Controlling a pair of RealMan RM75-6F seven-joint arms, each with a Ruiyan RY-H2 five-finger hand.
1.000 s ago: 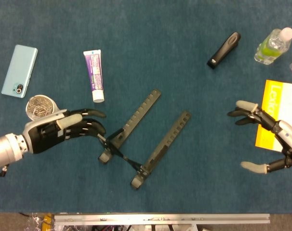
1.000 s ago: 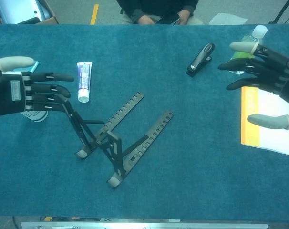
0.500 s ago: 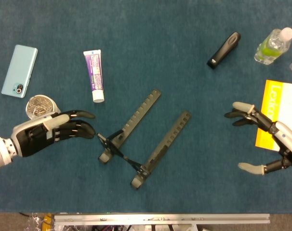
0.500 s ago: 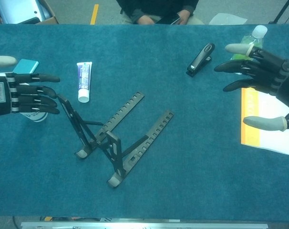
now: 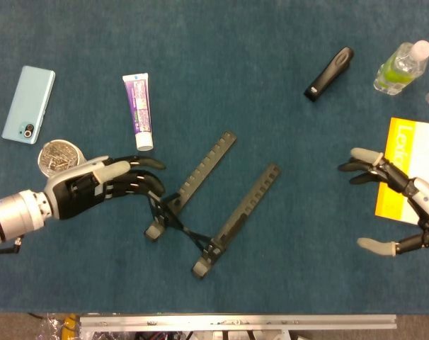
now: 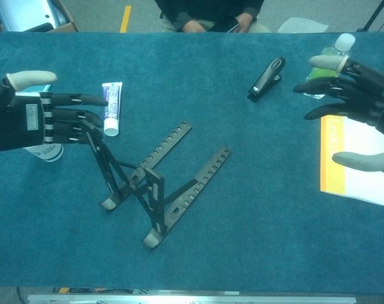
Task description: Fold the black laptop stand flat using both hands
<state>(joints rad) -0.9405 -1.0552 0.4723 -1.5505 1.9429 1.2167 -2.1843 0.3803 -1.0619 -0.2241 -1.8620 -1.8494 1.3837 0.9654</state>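
Note:
The black laptop stand point(image 5: 214, 202) point(image 6: 160, 183) sits mid-table, its two notched rails lying flat toward the far right and its rear legs raised at the near left. My left hand point(image 5: 94, 188) point(image 6: 43, 117) hovers at the left with fingers stretched out, their tips touching the top of the raised leg point(image 6: 94, 136). It holds nothing. My right hand point(image 5: 395, 209) point(image 6: 357, 114) floats open at the far right over the yellow booklet, well away from the stand.
A purple toothpaste tube point(image 5: 137, 111), a pale blue phone point(image 5: 28, 104) and a round tin point(image 5: 59, 156) lie at the left. A black stapler point(image 5: 329, 73), a green bottle point(image 5: 402, 66) and a yellow booklet point(image 5: 402, 152) occupy the right.
My left hand drew back to the left, then came forward again to the raised leg, which now stands a little more upright. My right hand drifted slightly right.

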